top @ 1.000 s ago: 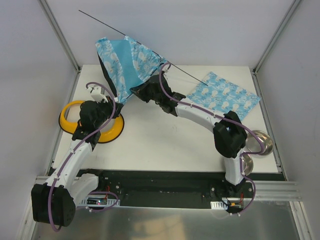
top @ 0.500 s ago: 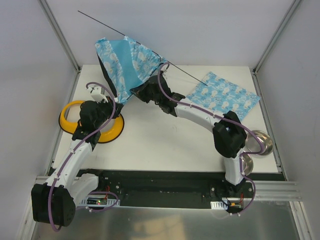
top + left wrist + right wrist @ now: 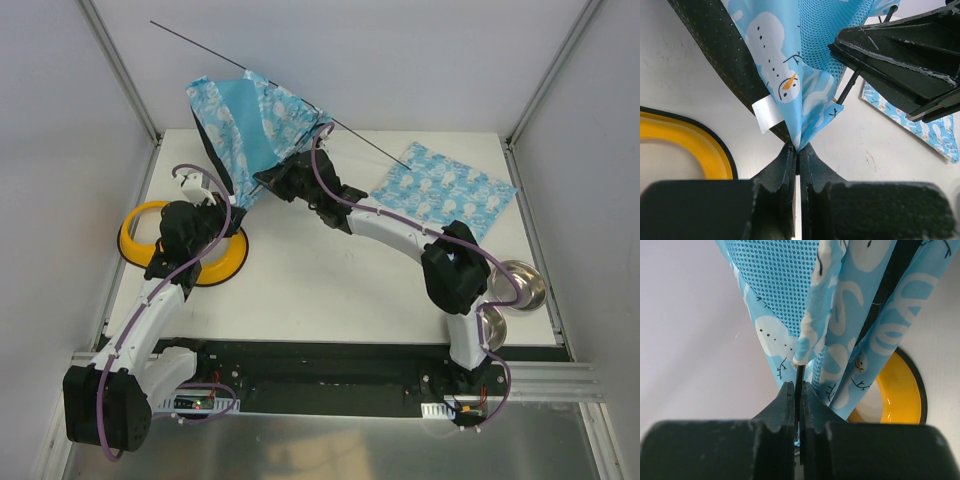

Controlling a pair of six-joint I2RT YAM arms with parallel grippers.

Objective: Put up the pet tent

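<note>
Presently clamped on tent corner with left gripper — on pole with right gripper; held raised at table far left, beside bowl.

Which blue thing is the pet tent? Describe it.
Look at the table's far-left corner, beyond the yellow double bowl. The pet tent is the raised, bunched blue snowman-print fabric with a thin black pole through it; the same-print mat at far right lies flat.

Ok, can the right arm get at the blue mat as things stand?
Probably not yet: the right end effector is shut on a pole of the pet tent. The mat itself lies uncovered nearby.
</note>
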